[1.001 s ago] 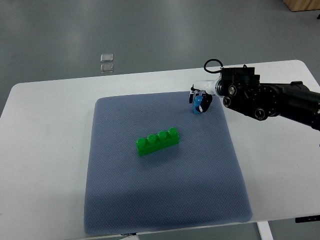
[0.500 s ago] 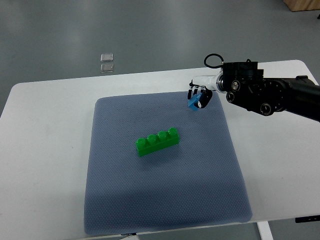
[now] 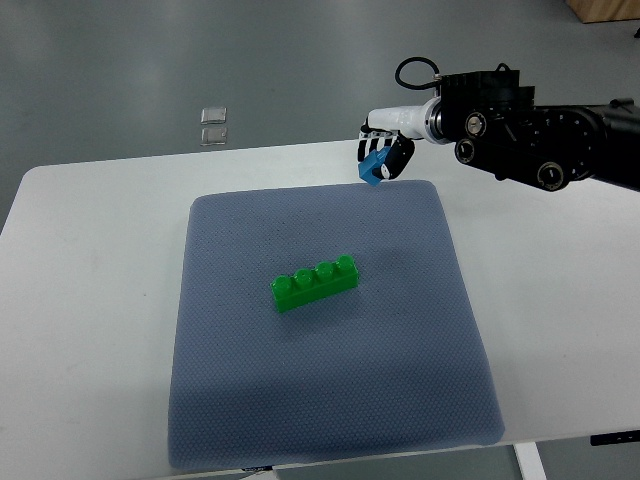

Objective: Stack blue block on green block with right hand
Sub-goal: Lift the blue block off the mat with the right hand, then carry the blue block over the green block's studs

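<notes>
Blue block [image 3: 373, 167] sits pinched in the fingers of the right hand [image 3: 383, 158], lifted clear of the surface and hanging over the far edge of the grey mat [image 3: 320, 400], right of that edge's middle. So the pick looks done; the carry and the placing are left. The green block [image 3: 315, 283], a long four-stud brick, lies near the middle of the mat, turned a little askew, well apart from the hand and nearer the robot's side of the counter [image 3: 90, 300].

Nothing stands between the two blocks, so the way down and leftward across the mat looks open. Bare mat surrounds the green block on all sides, far from any counter edge. Two small clear pieces [image 3: 213, 124] lie on the floor beyond the far edge, out of the way. No left arm shows.
</notes>
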Available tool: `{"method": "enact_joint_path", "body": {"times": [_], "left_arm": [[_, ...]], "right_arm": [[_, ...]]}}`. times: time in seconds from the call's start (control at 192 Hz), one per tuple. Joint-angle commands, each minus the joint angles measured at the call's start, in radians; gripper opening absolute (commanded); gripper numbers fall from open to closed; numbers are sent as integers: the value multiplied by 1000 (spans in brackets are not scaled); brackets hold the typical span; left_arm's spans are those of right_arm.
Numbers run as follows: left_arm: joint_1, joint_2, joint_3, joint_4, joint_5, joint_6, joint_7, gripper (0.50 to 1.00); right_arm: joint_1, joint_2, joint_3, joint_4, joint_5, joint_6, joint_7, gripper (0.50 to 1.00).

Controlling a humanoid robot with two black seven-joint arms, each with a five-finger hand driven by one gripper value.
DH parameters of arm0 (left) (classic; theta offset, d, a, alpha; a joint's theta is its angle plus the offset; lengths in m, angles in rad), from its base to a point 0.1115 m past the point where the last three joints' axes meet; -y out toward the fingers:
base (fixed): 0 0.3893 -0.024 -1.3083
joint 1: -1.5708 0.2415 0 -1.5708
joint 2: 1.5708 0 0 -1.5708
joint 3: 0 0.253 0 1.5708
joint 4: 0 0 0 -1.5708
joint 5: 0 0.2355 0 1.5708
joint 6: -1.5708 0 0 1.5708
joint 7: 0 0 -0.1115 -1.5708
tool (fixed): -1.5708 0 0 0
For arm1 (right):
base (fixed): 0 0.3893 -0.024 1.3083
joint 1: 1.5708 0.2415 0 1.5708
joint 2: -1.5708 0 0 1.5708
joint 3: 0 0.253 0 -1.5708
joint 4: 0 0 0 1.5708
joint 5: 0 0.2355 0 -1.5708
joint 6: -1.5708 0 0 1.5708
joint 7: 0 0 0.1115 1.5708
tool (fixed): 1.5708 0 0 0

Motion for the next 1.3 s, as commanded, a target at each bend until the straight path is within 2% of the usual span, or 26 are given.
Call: {"method": "enact_joint_path", "body": {"times": [0.0, 0.177, 0.229, 0.235, 0.318, 0.407, 0.49, 0.625, 0.631, 0.698, 0.751, 0.756, 0.808, 0.86, 0.865, 0.876, 0.975, 1.293], "left_arm": [[0, 0, -1, 0, 0, 1, 0, 1000], [0, 0, -1, 2, 0, 0, 0, 1000], [0, 0, -1, 2, 0, 0, 0, 1000], [0, 0, -1, 2, 0, 0, 0, 1000], [0, 0, -1, 3, 0, 0, 0, 1000], [0, 0, -1, 5, 0, 1, 0, 1000], [0, 0, -1, 5, 0, 1, 0, 1000], [0, 0, -1, 5, 0, 0, 0, 1000], [0, 0, -1, 5, 0, 0, 0, 1000], [0, 0, -1, 5, 0, 0, 0, 1000], [0, 0, -1, 5, 0, 0, 0, 1000], [0, 0, -1, 5, 0, 0, 0, 1000], [0, 0, -1, 5, 0, 0, 0, 1000], [0, 0, -1, 5, 0, 0, 0, 1000], [0, 0, -1, 5, 0, 0, 0, 1000], [0, 0, -1, 5, 0, 0, 0, 1000], [0, 0, -1, 5, 0, 0, 0, 1000], [0, 0, 0, 5, 0, 0, 0, 1000]], "right_arm": [[50, 0, -2, 33, 28, 25, -2, 627], [155, -7, -29, 120, 127, 103, -5, 629], [156, -7, -29, 120, 127, 103, -5, 629], [194, -5, -52, 158, 161, 118, -9, 629], [243, -3, -94, 236, 215, 141, -14, 629], [297, 6, -123, 307, 247, 143, -31, 629], [324, 23, -131, 324, 275, 143, -35, 629], [350, 64, -152, 327, 314, 134, -60, 629], [355, 91, -164, 329, 351, 132, -80, 629], [356, 127, -189, 327, 382, 121, -101, 631], [356, 127, -189, 327, 382, 121, -101, 631], [355, 154, -215, 327, 390, 100, -112, 631], [350, 174, -241, 327, 390, 74, -121, 631], [350, 174, -241, 327, 390, 74, -121, 631], [347, 187, -255, 327, 393, 50, -140, 631], [347, 190, -256, 327, 393, 46, -143, 631], [344, 193, -264, 327, 394, 34, -166, 633], [321, 201, -333, 322, 354, -23, -177, 633]]}}
